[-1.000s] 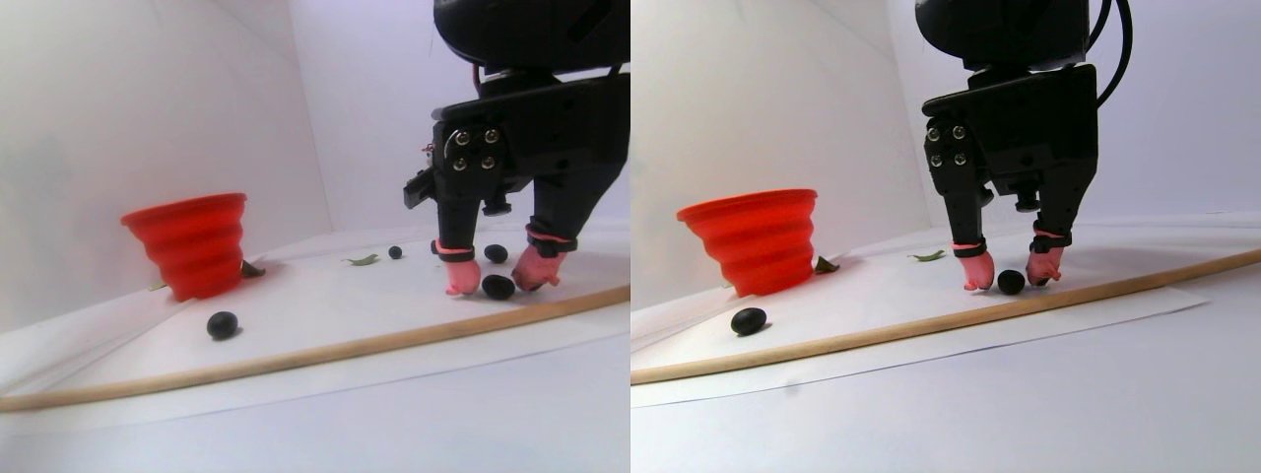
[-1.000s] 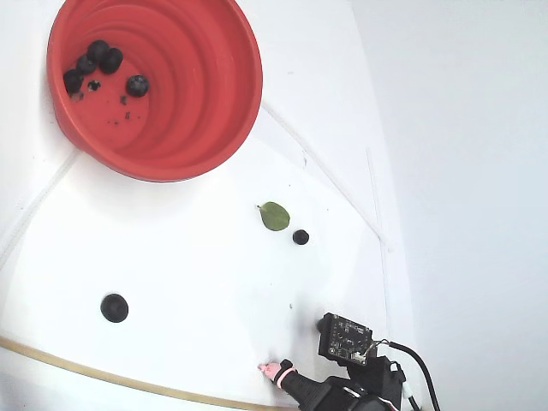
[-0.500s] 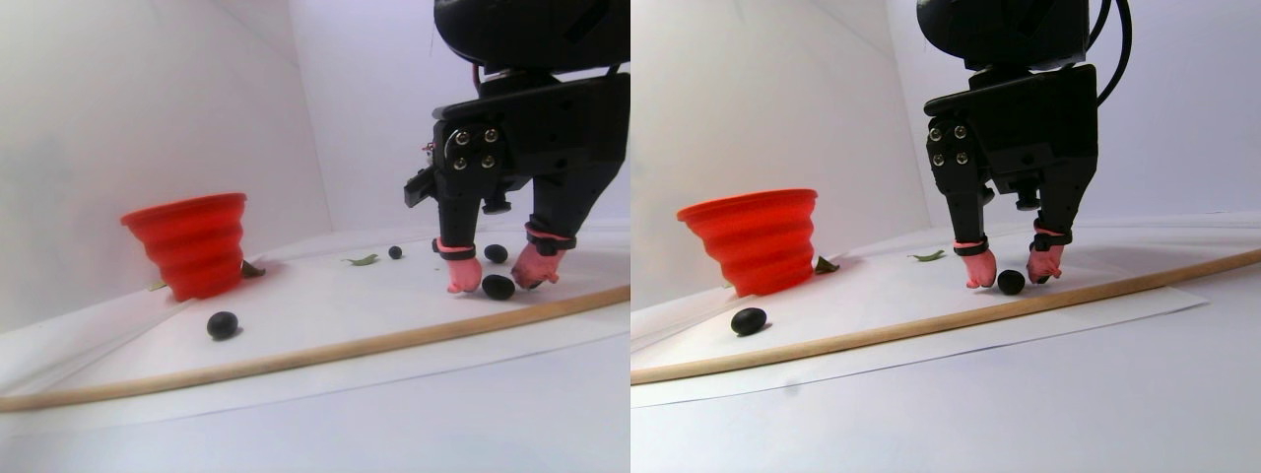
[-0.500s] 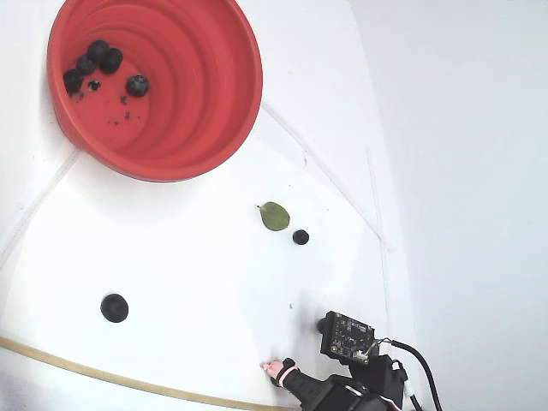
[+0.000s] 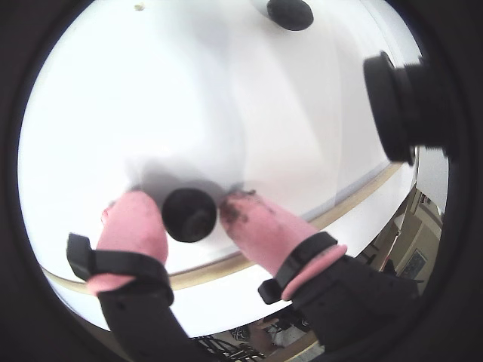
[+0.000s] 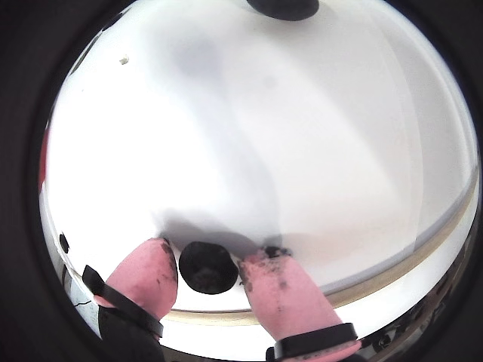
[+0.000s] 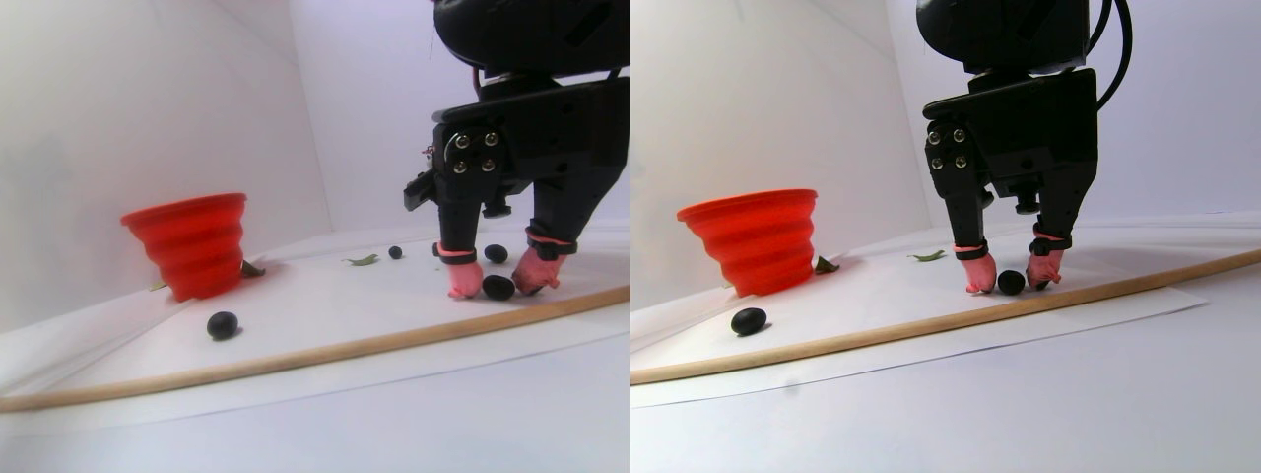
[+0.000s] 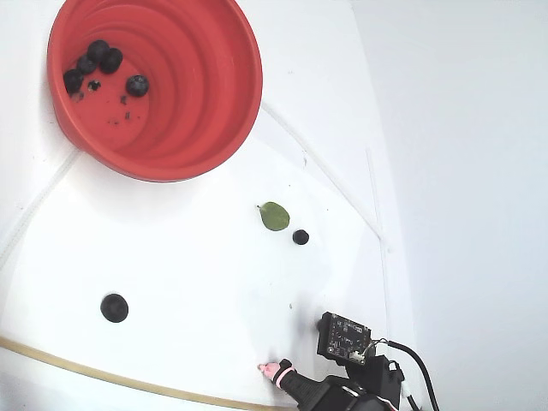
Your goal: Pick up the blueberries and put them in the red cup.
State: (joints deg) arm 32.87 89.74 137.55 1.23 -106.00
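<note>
Blueberry [image 5: 189, 215]: on the white sheet [image 8: 197, 282] near its wood-strip edge, between my pink fingertips [image 5: 136, 222]
Gripper [image 5: 189, 219]: I see both tips meeting the berry
Red cup [image 8: 197, 94]: far corner, five berries inside

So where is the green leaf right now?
In the fixed view the green leaf lies flat on the white sheet, below and right of the red cup, with one loose blueberry just beside it.

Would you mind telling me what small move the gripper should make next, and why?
Probably close the gripper a little more, then lift. In both wrist views a blueberry sits on the white sheet between the pink fingertips, which flank it closely, though firm contact isn't clear. The stereo pair view shows it low on the surface, well away from the red cup.
</note>
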